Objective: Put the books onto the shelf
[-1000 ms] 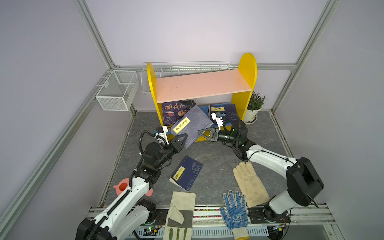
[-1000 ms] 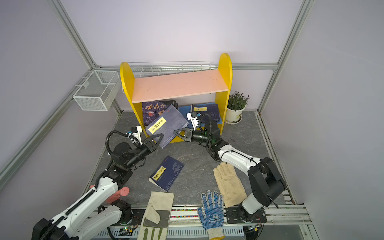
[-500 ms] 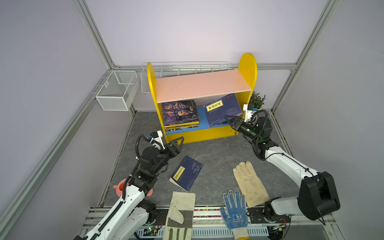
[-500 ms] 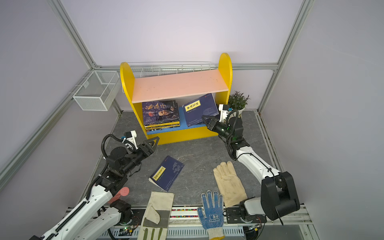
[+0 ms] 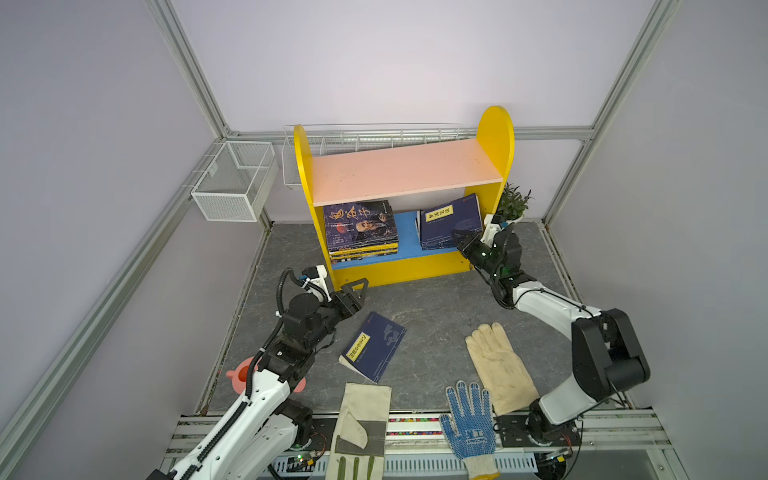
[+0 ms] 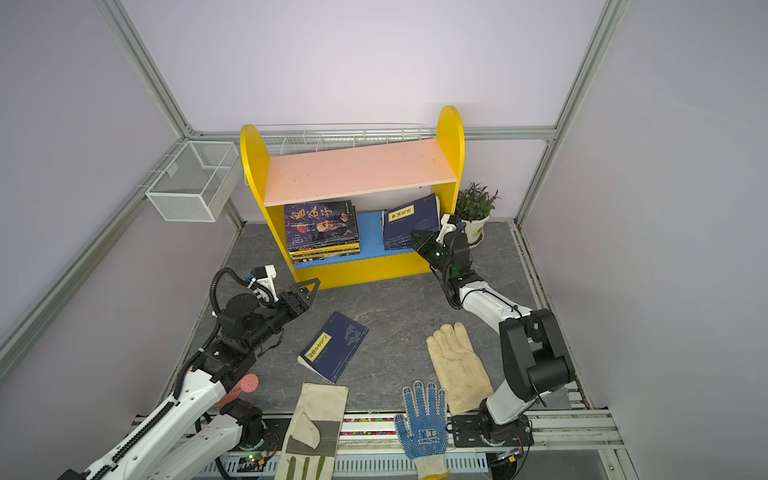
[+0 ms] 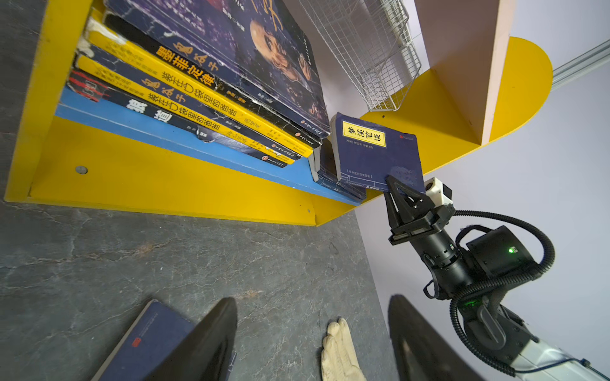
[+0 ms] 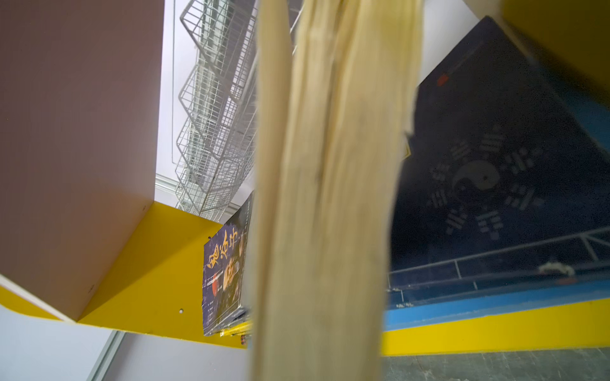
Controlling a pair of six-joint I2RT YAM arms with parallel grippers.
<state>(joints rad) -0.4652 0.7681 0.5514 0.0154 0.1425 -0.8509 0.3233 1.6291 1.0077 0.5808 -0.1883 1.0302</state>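
Books: my right gripper [image 5: 462,242] pinches a navy book [image 5: 451,218] by its corner. It is tilted, long axis leaning back into the shelf [image 5: 399,270], lower right bay. My left gripper [image 5: 356,292], wide open and empty, has let go of it. A second book [image 5: 374,347] lies flat on the floor [image 5: 436,299] beside it.

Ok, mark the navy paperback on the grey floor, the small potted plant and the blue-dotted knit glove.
Navy paperback on the floor [image 5: 376,345]: in a top view, mid-cover.
Potted plant [image 6: 473,203]: in a top view, its leaves.
Blue-dotted knit glove [image 5: 471,434]: in a top view, its palm.
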